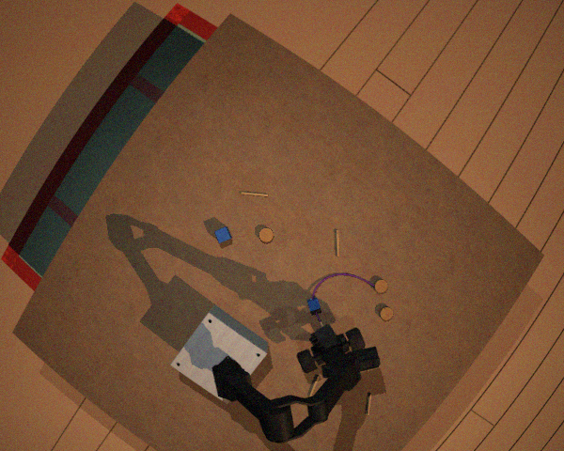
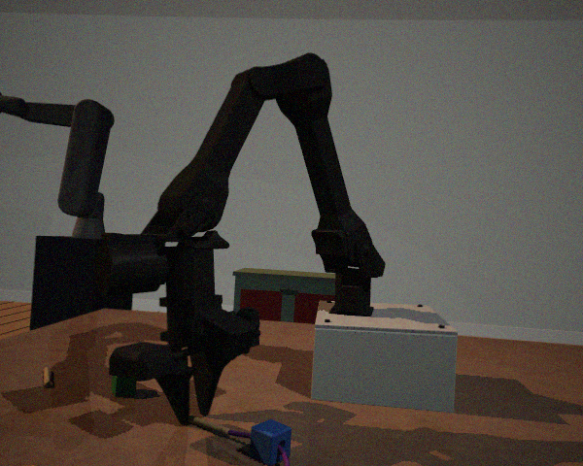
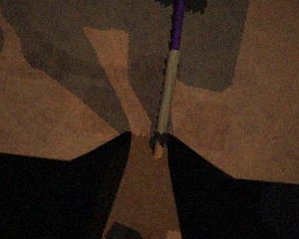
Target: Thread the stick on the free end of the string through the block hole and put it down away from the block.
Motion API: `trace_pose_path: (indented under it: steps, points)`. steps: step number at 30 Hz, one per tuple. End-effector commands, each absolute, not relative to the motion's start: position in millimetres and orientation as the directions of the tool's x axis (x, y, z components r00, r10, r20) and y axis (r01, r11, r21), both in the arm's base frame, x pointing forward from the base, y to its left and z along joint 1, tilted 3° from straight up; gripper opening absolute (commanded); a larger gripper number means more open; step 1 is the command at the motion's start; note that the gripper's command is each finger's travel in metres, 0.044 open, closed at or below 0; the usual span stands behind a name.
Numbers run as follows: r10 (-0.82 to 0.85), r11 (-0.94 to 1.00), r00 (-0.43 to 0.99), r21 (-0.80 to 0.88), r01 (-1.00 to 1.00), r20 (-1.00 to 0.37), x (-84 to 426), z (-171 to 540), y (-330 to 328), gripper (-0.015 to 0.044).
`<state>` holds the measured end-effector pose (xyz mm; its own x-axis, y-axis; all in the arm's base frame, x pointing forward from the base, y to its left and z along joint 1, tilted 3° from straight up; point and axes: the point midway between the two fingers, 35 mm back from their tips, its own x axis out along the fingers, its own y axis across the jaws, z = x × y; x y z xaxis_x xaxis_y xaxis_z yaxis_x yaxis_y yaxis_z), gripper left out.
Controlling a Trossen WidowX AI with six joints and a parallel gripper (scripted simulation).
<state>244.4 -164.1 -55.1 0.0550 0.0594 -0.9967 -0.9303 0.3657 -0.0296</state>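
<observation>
The small blue block (image 1: 314,304) (image 2: 270,441) stands on the table. The purple string (image 1: 343,273) (image 2: 239,433) (image 3: 177,25) shows on both sides of it and runs through its hole. One end reaches the round wooden button (image 1: 381,286). The pale stick (image 2: 209,425) (image 3: 165,105) is on the other end, outside the block on the gripper's side, low at the table. My gripper (image 2: 194,416) (image 3: 149,138) is partly open, with a gap between its fingertips. The stick's tip lies between them, nearer the right finger in the wrist view; the fingers are not clamped on it.
A second blue block (image 1: 223,235), a button (image 1: 266,235) and another button (image 1: 386,313) stand apart. Loose sticks lie at the back (image 1: 254,194), centre (image 1: 336,242) and lower right (image 1: 368,403) (image 2: 47,377). A green cube (image 2: 124,385) is behind the gripper. The arm's pale base box (image 2: 382,368) stands nearby.
</observation>
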Motion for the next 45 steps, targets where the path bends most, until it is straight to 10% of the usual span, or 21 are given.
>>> trace_pose_path:
  steps: [1,10,19,45]
  points:
    - [0.052,0.364,0.073,-0.049,-0.930,-0.996,250,-33,-166,0.0210]
    - [0.057,0.364,0.060,-0.035,-0.931,-0.997,241,24,-162,0.0210]
    - [0.049,0.365,0.070,-0.047,-0.930,-0.996,243,40,-163,0.0440]
    - [0.050,0.365,0.069,-0.046,-0.930,-0.996,242,46,-162,0.0440]
